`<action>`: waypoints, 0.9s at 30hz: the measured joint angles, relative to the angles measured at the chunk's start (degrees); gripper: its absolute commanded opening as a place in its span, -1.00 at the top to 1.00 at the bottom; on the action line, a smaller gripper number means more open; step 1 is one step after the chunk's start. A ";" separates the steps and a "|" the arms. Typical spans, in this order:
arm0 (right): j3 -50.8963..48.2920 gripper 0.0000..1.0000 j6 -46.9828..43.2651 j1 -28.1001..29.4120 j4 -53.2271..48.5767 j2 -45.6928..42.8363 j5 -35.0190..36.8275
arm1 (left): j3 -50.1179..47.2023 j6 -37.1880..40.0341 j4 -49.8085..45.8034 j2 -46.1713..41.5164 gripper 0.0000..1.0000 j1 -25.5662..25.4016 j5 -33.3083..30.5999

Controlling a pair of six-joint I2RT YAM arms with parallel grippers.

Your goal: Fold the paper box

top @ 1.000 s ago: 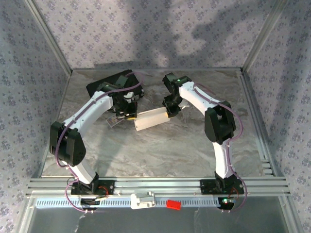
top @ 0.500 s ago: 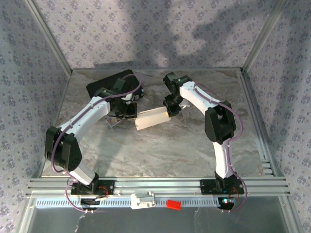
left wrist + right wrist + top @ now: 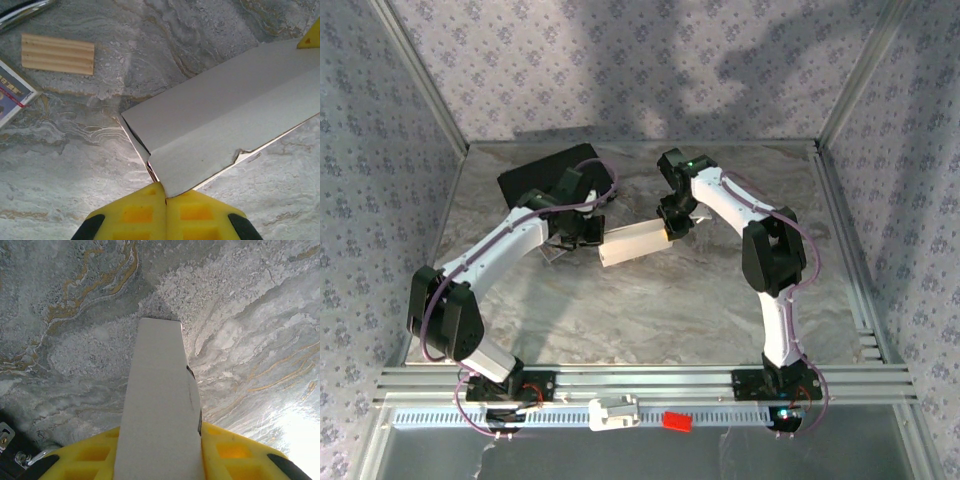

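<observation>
At mid table (image 3: 650, 310) my right claw (image 3: 670, 227) keeps gripping the paper box (image 3: 632, 243) by its right end, while my left claw (image 3: 590, 238), clenched shut, has swung its elbow outward, tips now pinching the left-end corner, so flap tucking probably comes next

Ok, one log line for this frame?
left jaws: shut on paper box corner | right jaws: gripping opposite end | state: partly folded

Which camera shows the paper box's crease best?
Left wrist: the paper box is close and sharp, crease and dented edge clear, corner pinched in the left gripper. Top external shows it small; right wrist shows one narrow face.
</observation>
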 measured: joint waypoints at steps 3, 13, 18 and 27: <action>0.00 0.35 0.00 -0.04 0.02 0.00 -0.02 | 0.07 0.92 -0.04 0.00 0.90 -0.72 -1.66; 0.00 0.36 -0.02 -0.07 0.09 0.00 -0.02 | 3.91 3.82 -4.13 2.05 0.90 -1.55 -4.28; 0.00 0.39 -0.02 -0.07 0.11 0.00 -0.04 | 6.78 3.96 -7.21 3.96 0.90 -1.44 -4.15; -0.11 0.38 0.11 -0.09 0.26 -0.02 -0.04 | 6.95 3.15 -7.02 4.31 0.91 -0.98 -3.30</action>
